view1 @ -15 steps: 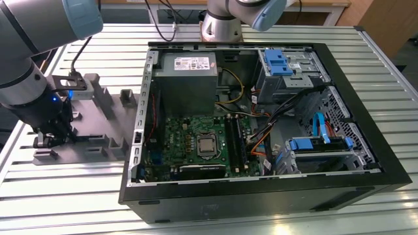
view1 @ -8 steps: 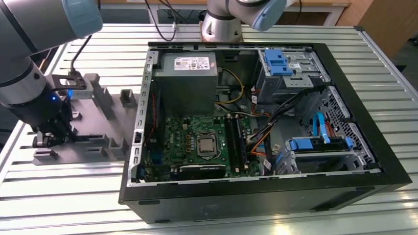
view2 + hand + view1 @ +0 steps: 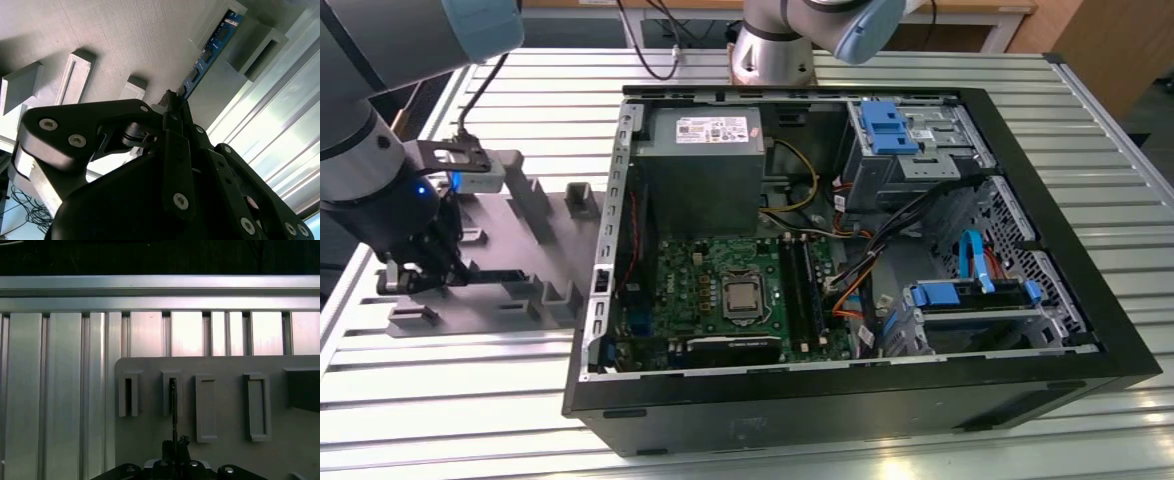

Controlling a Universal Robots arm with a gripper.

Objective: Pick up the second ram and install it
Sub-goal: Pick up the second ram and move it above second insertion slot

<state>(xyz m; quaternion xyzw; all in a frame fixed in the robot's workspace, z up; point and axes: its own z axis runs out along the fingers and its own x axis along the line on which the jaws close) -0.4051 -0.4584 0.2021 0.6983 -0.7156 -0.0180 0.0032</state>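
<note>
The second ram is a thin blue-green stick with small black chips, standing on edge in a slot of the grey holder plate. In the first wrist view the ram is edge-on, a thin dark line running from a slot to the fingers. My gripper is shut on the stick's near end, with the black fingers pinched on both of its faces. In the exterior view the gripper hangs low over the holder plate at the exterior view's left. The green motherboard lies inside the open computer case, its black slot rails beside the processor.
The open black computer case fills the middle and the exterior view's right, with a grey power supply, cables and blue drive brackets. Raised grey slot blocks stand on the holder. Everything rests on a ribbed aluminium table.
</note>
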